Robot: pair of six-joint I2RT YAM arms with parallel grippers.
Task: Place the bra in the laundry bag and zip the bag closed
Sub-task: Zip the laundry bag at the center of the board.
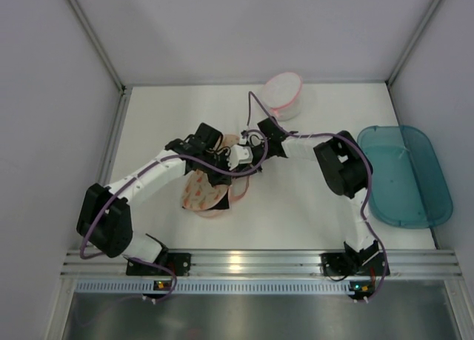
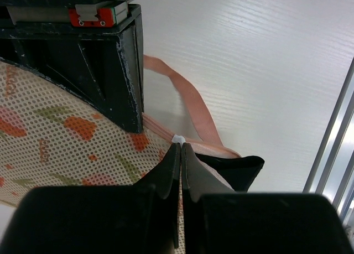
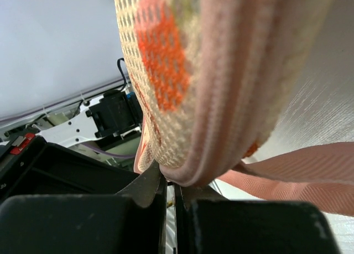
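I hold both arms bent inward, wrists close together; left gripper (image 2: 181, 147) is pressed shut, right gripper (image 3: 167, 179) pinches the bag (image 3: 221, 71).

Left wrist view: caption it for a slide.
Left hand shut on the pink zip edge of the laundry bag, table beyond.

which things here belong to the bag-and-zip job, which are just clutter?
Job:
- laundry bag, pinched at its edge by the left gripper and the right gripper
- bra: cannot be made out for sure in any view

Lying about:
- white pouch with pink rim, at the far edge
- teal plastic tub, on the right
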